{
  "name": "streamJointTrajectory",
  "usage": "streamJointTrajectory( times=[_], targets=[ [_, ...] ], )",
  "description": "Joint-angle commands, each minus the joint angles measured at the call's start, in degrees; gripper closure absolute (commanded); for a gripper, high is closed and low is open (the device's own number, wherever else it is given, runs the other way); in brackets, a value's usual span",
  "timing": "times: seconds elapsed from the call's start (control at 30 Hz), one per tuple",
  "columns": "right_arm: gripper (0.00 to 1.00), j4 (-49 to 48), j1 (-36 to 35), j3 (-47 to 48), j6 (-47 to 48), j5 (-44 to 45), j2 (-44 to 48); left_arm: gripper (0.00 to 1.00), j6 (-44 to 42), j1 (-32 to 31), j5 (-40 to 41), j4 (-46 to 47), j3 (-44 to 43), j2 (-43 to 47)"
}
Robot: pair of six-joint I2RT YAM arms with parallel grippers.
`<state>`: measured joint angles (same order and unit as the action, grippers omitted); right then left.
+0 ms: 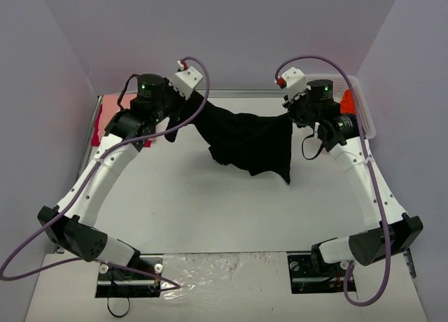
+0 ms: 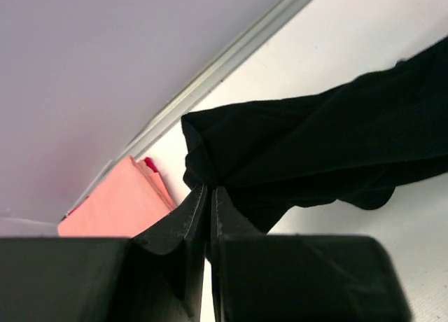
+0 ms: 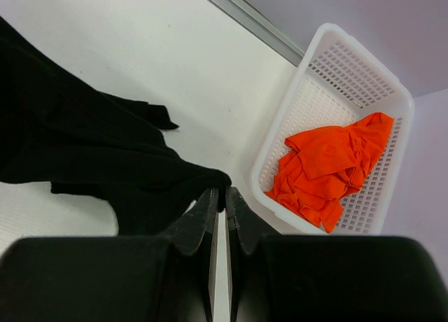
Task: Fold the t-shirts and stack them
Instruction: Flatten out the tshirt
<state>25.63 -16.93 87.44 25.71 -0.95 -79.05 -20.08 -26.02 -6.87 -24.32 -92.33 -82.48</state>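
A large black t-shirt [image 1: 246, 141] hangs stretched between both arms above the back of the table, its lower part drooping onto the surface. My left gripper [image 2: 210, 189] is shut on one corner of the black t-shirt [image 2: 315, 147]. At the other end my right gripper [image 3: 220, 192] is shut on a corner of the same black t-shirt [image 3: 84, 161]. A folded salmon-pink t-shirt [image 2: 122, 203] lies at the back left by the wall, with a red one [image 2: 149, 163] peeking from under it. A bright orange t-shirt [image 3: 325, 168] lies crumpled in the basket.
The white plastic mesh basket [image 3: 315, 77] stands at the back right against the wall. A metal rail [image 1: 238, 93] runs along the table's back edge. Both arm bases [image 1: 129, 273] sit at the near edge.
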Motion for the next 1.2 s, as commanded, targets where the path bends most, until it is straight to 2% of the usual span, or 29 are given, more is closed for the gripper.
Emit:
streamJointTrajectory(
  times=[0.0,0.13,0.3,0.5,0.7,0.87,1.0,1.17],
  targets=[
    [1.0,-0.7,0.0,3.5,0.6,-0.1,3.2,0.98,0.7,0.6,4.3,-2.3,-9.2,2.9],
    [1.0,0.8,-0.1,5.0,1.1,-3.2,4.2,0.98,1.2,0.6,6.3,-4.1,-15.8,1.2],
    [1.0,3.7,-0.4,4.1,1.3,-11.2,7.8,0.98,1.0,0.1,9.5,-4.9,-22.6,-1.7],
    [1.0,7.9,-0.6,4.4,2.1,-18.2,12.4,0.98,0.7,-1.1,11.8,-5.0,-28.9,-7.8],
    [1.0,13.4,-0.8,9.1,2.2,-24.4,15.8,0.98,-0.1,-4.7,11.5,-8.4,-42.6,-20.6],
    [1.0,13.9,-0.7,13.0,1.5,-23.1,16.0,0.98,-0.3,-9.8,8.9,-10.6,-55.7,-35.5],
    [1.0,13.8,-0.8,13.7,2.6,-20.8,14.5,0.98,-1.8,-14.4,9.2,-10.0,-60.4,-46.6],
    [1.0,13.7,-0.9,11.9,3.6,-20.0,13.5,0.97,-1.6,-18.7,8.5,-7.0,-63.1,-54.8]
  ],
)
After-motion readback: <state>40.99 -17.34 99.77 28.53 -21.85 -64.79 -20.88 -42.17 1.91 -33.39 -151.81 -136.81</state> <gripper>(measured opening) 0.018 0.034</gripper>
